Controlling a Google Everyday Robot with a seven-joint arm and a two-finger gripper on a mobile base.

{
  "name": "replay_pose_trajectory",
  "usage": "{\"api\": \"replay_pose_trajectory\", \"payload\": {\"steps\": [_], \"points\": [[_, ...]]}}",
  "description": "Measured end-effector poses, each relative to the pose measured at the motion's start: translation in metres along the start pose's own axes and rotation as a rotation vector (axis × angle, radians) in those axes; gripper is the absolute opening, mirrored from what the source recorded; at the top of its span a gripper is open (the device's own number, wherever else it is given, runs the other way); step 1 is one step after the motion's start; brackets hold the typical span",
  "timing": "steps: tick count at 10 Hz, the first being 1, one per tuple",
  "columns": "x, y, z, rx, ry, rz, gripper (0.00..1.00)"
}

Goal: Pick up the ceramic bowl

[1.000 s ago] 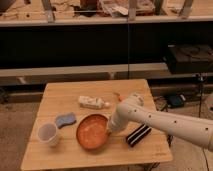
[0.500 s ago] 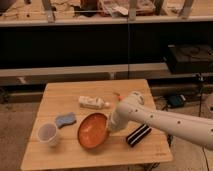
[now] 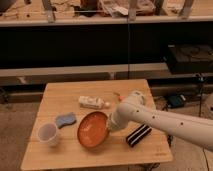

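Note:
The ceramic bowl [image 3: 91,131] is an orange-brown glazed dish near the front middle of the wooden table [image 3: 60,92]. It is tilted, with its right rim raised and its inside facing left and toward the camera. My gripper [image 3: 109,126] is at the end of the white arm that reaches in from the right. It is shut on the bowl's right rim, and the fingers are mostly hidden behind the rim and the wrist.
A translucent white cup [image 3: 48,134] stands at the front left, with a blue sponge [image 3: 65,120] beside it. A white bottle [image 3: 92,103] lies behind the bowl. A black striped object [image 3: 137,135] lies under the arm. Dark shelving runs behind the table.
The bowl is still tilted, its right rim lifted higher by the gripper. The arm has shifted slightly; the other objects stay put.

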Motion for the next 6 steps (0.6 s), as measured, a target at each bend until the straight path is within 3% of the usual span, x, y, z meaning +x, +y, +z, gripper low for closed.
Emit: {"api": "replay_pose_trajectory", "payload": {"steps": [6], "points": [[0.002,-0.002,-0.012,0.012,0.030,-0.011,0.00]]}}
